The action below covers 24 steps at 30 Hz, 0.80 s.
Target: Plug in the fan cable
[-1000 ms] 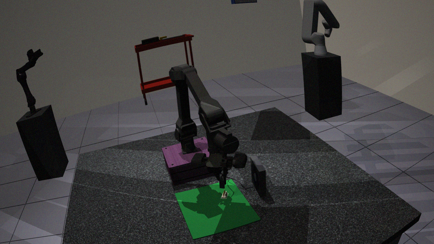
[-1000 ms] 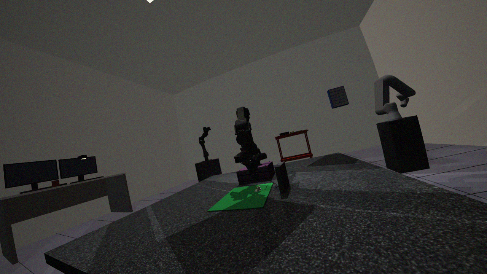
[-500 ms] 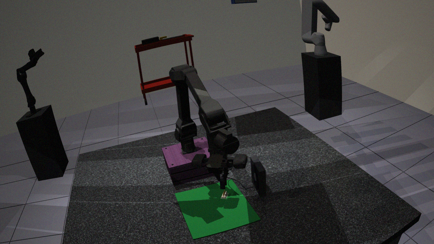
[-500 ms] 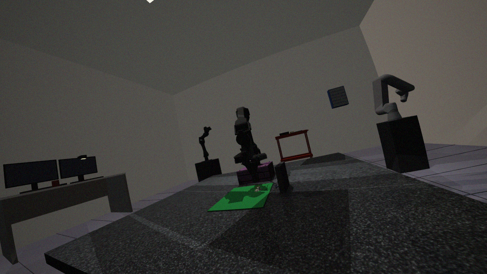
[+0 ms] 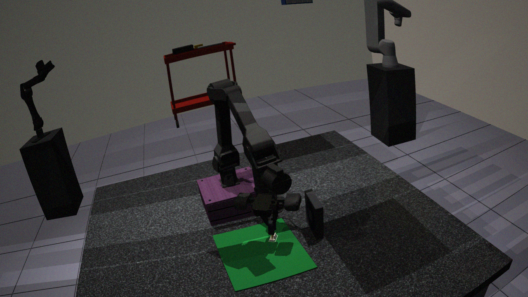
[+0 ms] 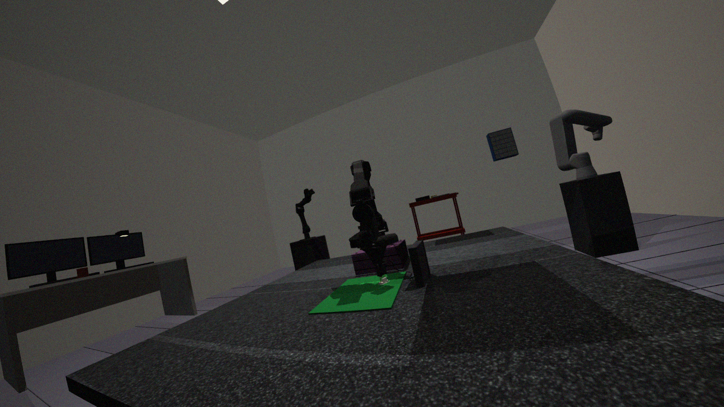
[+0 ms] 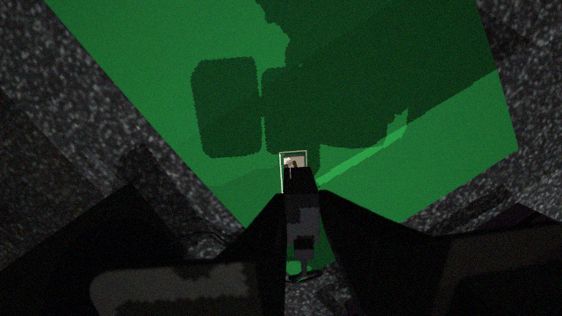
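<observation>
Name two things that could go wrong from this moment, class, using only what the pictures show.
1. The pincer is shut on the plug just above the fan header; if slightly offset, pushing down may jam the pins.
2. The cable runs to the fan beside the board; it may tug the plug askew.

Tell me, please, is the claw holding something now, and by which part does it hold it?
Yes. The claw is shut on the fan cable's plug, gripping its two side faces, with its tip over the four-pin header on the green board.
</observation>
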Available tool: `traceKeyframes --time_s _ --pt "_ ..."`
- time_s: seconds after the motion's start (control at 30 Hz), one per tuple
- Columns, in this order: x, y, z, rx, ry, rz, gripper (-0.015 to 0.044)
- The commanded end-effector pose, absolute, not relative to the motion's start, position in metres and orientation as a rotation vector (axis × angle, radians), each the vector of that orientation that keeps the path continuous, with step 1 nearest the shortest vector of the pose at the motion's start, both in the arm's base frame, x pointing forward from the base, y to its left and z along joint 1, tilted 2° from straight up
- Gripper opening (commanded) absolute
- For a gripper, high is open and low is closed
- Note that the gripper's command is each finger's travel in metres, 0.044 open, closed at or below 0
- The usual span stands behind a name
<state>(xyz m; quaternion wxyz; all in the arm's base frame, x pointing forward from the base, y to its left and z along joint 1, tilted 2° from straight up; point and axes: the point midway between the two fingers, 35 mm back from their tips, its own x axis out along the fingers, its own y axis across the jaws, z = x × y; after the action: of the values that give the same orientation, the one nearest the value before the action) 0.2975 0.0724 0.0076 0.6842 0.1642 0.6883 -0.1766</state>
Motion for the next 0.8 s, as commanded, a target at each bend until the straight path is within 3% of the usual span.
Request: traceKeyframes --time_s 0.0,0.77 --pt "0.2979 0.0718 0.0074 0.363 1.540 -0.395 0.0000" --pt "0.2977 0.0714 0.0033 0.366 1.540 -0.397 0.0000"
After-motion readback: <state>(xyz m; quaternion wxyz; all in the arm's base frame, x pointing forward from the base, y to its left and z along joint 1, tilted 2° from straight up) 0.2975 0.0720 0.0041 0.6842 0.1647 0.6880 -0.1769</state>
